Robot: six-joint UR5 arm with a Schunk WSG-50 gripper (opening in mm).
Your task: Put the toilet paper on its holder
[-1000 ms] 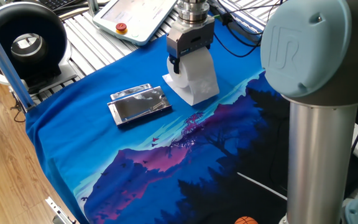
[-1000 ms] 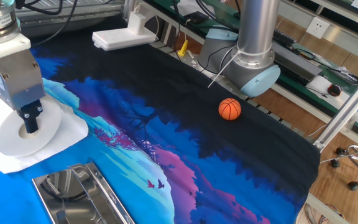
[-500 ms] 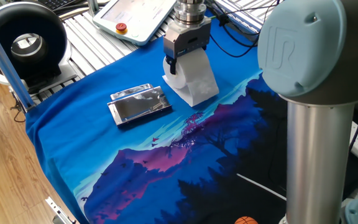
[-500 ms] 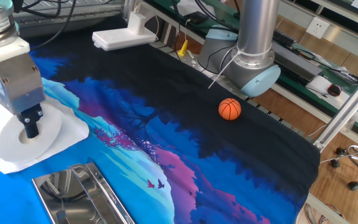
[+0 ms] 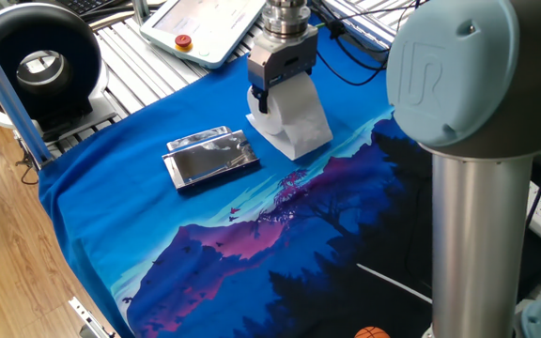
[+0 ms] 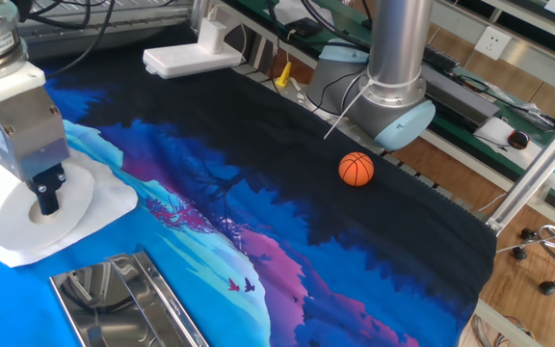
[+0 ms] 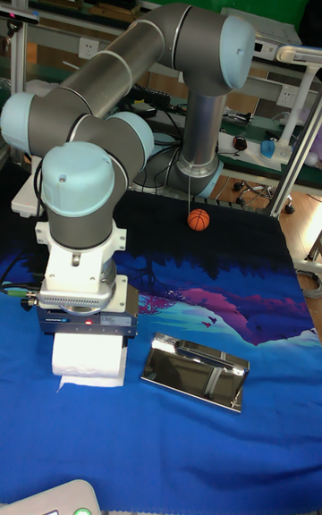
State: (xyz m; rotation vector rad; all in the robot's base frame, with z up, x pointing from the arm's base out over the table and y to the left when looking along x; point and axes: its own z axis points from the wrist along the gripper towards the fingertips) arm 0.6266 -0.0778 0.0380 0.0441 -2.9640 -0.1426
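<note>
Near to far, as the tall fixed view orders the table. Nearest, on the blue printed cloth (image 7: 179, 443), the toilet paper (image 7: 88, 358) lies on its side with its hollow core facing sideways and a loose sheet spread flat beneath it. The gripper (image 6: 46, 198) is directly above: one finger (image 6: 45, 194) sits at one end of the core, and the other appears to sit at the opposite end, though no view shows it clearly. The jaws look closed onto the roll, a pinch that seems set for lifting. Over the last second the gripper and roll have shifted slightly sideways together, the loose sheet going with them; the roll does not appear to have left the cloth. This suggests the grasp is made and transport is only starting. Just beside the roll, apart from it, lies the holder (image 7: 195, 370), a shiny metal rectangle, unmoved and unoccupied; the roll has yet to be carried across to it. Farther back an orange ball (image 7: 199, 220) rests near the arm base (image 7: 201, 180).
</note>
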